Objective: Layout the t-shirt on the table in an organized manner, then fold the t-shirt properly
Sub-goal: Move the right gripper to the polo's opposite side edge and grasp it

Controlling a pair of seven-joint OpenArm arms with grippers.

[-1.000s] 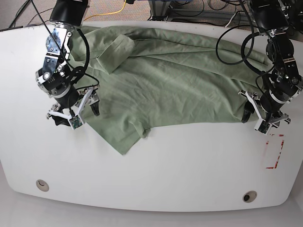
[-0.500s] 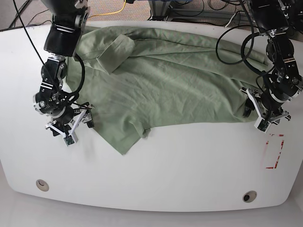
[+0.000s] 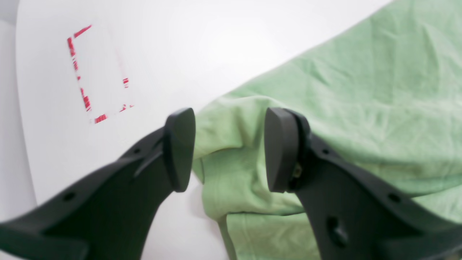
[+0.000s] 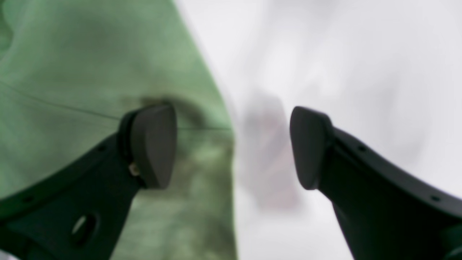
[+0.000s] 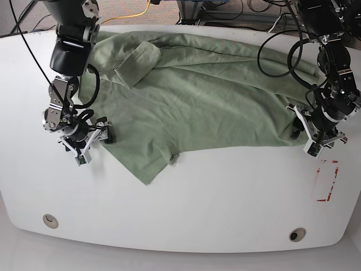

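Observation:
The sage-green t-shirt lies spread and wrinkled across the far half of the white table, with one sleeve folded over at the back left. My left gripper is at the shirt's right edge. In the left wrist view it is open, its fingers either side of a raised fold of t-shirt. My right gripper sits low at the shirt's left edge. In the right wrist view it is open, one finger over the t-shirt and the other over the bare table.
A red tape rectangle marks the table near my left gripper and also shows in the left wrist view as the red tape rectangle. Two round cable holes sit near the front edge. Cables run behind the table.
My right gripper has dropped toward the table and shifted left along the shirt's left edge. My left gripper has barely moved. The shirt lies as before.

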